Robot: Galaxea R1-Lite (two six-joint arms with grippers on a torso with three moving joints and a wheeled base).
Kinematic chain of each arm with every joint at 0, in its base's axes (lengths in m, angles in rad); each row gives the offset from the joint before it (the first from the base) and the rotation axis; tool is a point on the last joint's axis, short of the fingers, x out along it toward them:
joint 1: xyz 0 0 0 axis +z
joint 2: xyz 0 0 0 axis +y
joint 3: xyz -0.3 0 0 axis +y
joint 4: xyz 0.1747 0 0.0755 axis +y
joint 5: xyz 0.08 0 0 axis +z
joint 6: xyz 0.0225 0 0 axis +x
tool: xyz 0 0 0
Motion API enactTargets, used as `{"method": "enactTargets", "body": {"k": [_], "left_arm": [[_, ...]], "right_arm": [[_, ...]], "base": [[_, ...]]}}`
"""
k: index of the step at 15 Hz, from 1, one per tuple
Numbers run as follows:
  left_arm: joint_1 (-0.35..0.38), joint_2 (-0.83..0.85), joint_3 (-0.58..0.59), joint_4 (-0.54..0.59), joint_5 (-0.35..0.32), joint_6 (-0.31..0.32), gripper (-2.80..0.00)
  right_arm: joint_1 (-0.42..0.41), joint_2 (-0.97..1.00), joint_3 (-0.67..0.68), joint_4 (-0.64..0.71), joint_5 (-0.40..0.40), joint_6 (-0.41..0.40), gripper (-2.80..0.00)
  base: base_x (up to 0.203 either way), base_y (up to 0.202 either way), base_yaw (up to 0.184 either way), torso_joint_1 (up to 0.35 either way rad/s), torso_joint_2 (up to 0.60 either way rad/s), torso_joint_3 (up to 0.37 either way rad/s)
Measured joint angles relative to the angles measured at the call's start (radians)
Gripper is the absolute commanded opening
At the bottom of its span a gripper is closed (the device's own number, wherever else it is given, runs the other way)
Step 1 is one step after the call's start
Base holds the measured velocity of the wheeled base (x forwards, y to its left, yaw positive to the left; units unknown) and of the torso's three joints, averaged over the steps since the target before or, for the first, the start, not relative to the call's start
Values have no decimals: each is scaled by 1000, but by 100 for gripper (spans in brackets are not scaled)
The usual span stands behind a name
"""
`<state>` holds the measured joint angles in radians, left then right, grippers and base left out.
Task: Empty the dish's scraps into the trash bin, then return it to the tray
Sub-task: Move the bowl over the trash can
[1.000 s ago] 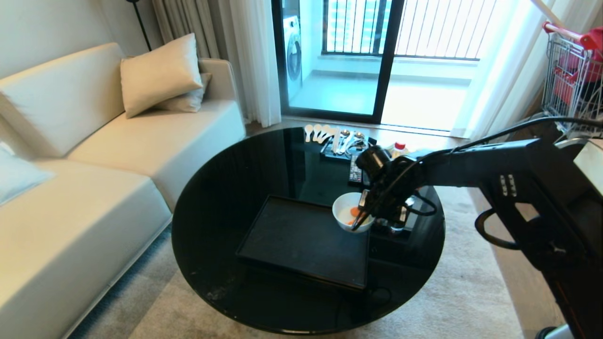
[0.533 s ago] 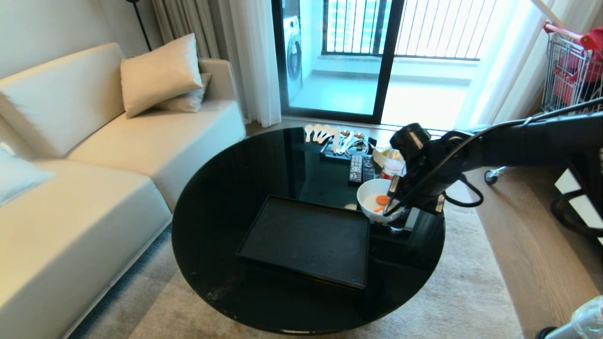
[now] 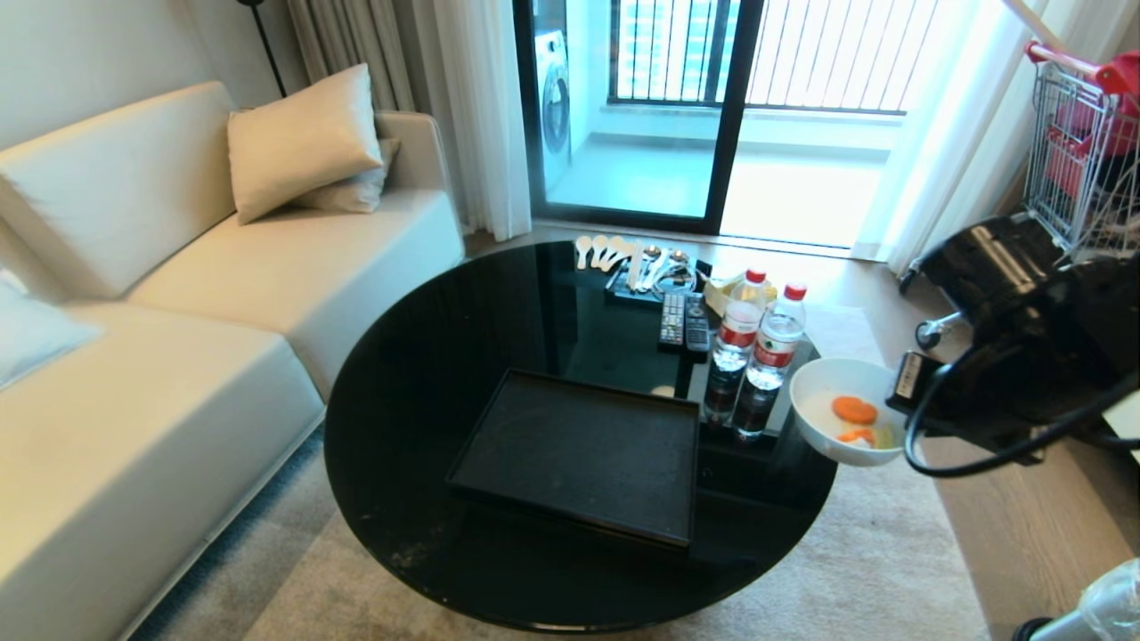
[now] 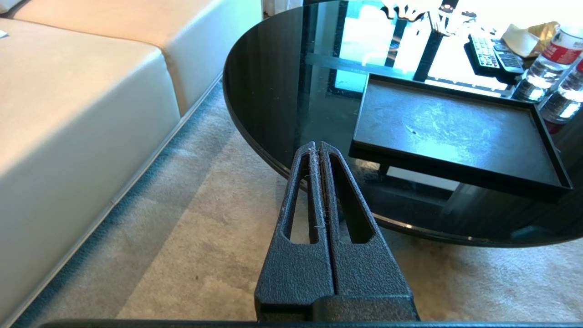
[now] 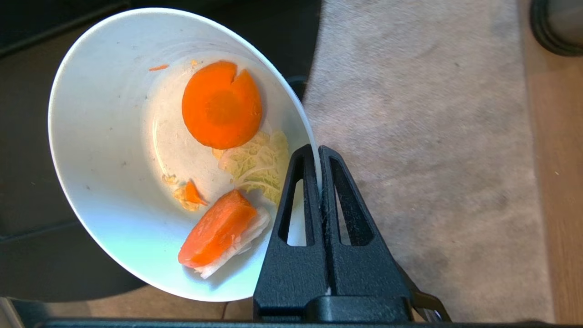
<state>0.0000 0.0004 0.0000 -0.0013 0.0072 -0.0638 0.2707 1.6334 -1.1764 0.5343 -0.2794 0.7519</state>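
Observation:
The dish [image 3: 824, 405], a small white bowl, hangs in the air just past the right edge of the table, over the carpet. My right gripper [image 3: 895, 396] is shut on its rim. In the right wrist view the fingers [image 5: 317, 150] pinch the rim of the tilted dish [image 5: 104, 150]. The scraps [image 5: 222, 105] lie inside: a round carrot slice, a carrot wedge and a pale cabbage bit. The black tray [image 3: 579, 450] sits bare on the table. The trash bin [image 3: 1104, 601] shows only as its clear liner bag at the bottom right corner. My left gripper [image 4: 317, 145] is parked low beside the table, shut and holding nothing.
Two water bottles [image 3: 739, 325], remotes [image 3: 684, 322] and spoons [image 3: 606, 251] stand at the back of the round black glass table [image 3: 427, 374]. A cream sofa [image 3: 178, 312] lies left, and a shopping cart [image 3: 1082, 142] stands at the far right. Carpet and wood floor lie under the dish.
My right arm has swung to the right, carrying the dish from the tray's far right corner out past the table's edge. The two bottles it hid are now in view.

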Motion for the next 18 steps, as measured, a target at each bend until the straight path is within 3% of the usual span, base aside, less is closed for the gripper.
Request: {"method": "enactTargets", "body": {"k": [3,9,18], "left_arm": [[0,0,0,0,0,0,-280],[0,0,0,0,0,0,-280],[0,0,0,0,0,0,-280]], "right_arm": [[-51,-176,184,-1,-20,0,-280],[-113,-364,413,-67,-26,0,-280],[-142,-462,573,-139,-18,6,-280]], "base": [[0,0,0,0,0,0],[0,0,0,0,0,0],[0,0,0,0,0,0]]}}
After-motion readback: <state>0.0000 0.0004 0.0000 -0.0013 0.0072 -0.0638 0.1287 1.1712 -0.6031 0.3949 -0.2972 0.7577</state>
